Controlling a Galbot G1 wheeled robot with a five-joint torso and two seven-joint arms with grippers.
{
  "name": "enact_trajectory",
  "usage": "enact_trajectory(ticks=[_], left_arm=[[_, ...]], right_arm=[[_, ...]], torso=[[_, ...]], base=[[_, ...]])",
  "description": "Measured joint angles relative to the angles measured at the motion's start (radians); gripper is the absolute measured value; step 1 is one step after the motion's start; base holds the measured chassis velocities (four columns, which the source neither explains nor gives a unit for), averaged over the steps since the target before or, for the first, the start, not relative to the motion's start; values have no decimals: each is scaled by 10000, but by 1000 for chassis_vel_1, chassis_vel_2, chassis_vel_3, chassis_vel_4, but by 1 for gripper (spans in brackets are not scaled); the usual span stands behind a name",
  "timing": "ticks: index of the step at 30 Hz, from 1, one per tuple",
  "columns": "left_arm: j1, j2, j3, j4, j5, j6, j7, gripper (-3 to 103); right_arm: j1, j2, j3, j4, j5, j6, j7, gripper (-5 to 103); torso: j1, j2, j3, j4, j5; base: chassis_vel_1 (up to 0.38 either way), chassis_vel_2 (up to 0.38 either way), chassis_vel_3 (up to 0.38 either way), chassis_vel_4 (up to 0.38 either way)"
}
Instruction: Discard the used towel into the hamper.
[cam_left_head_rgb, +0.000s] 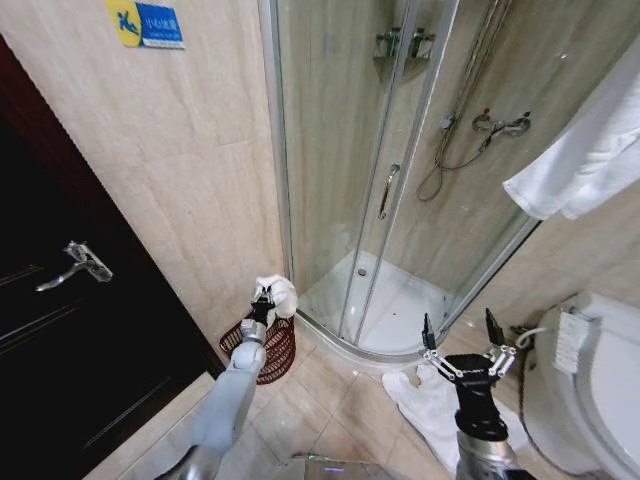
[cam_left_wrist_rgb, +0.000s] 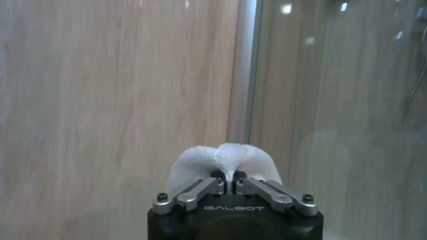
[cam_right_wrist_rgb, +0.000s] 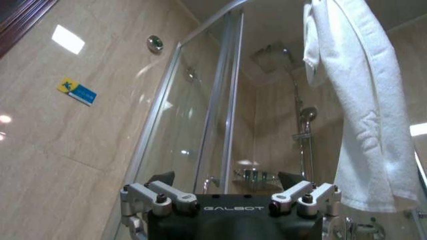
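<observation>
Left gripper (cam_left_wrist_rgb: 230, 186) fingers are pinched tight on a soft, light wad of used towel (cam_left_head_rgb: 277, 295), bunched up right above the hamper (cam_left_head_rgb: 262, 347) at about 12 o'clock of its rim, while the right gripper (cam_left_head_rgb: 462, 345) idles with fingers spread.

The right tool (cam_right_wrist_rgb: 227, 192) stands open before the glass shower enclosure (cam_right_wrist_rgb: 200, 115), a white towel (cam_right_wrist_rgb: 363, 105) hanging beside it.
</observation>
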Motion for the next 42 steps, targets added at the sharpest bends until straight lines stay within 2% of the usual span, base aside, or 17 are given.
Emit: enact_trajectory(ticks=[5,8,10,11,17,27,32,42], left_arm=[[-158,-87,-112,1002,190,-134,2,3],[-583,-115,-167,2598,318,-695,-13,3],[-645,-116,-171,2799,336,-766,-20,3],[-771,-111,-173,3285,367,-901,-41,3],[-1238,-219,-217,4621,593,-975,-268,3],[-1656,-474,-210,5570,969,-903,-453,3],[-1897,-628,-210,6031,984,-560,-512,3],[-2023,-646,-217,6403,1135,-514,-493,3]], right_arm=[[52,-2,18,-85,22,-3,-1,100],[165,-5,-65,-55,4,-7,113,100],[217,-5,-79,-43,3,-7,157,100],[331,-6,-85,-29,1,-8,234,100],[516,-45,-44,-25,-10,-12,396,100],[636,-101,9,41,-16,-17,419,100],[616,-133,2,283,-14,-18,427,100],[634,-139,-213,722,-150,-18,209,100]], torso=[[0,0,0,0,0],[0,0,0,0,-1],[0,0,0,-1,-1],[0,0,0,0,-1],[0,-1,0,1,-1],[0,-1,0,0,1],[0,0,0,0,0],[-3,0,0,1,1]], base=[[0,0,0,0],[0,0,0,0],[0,0,0,0],[0,0,0,0],[0,0,0,0],[0,0,0,0],[0,0,0,0],[0,0,0,0]])
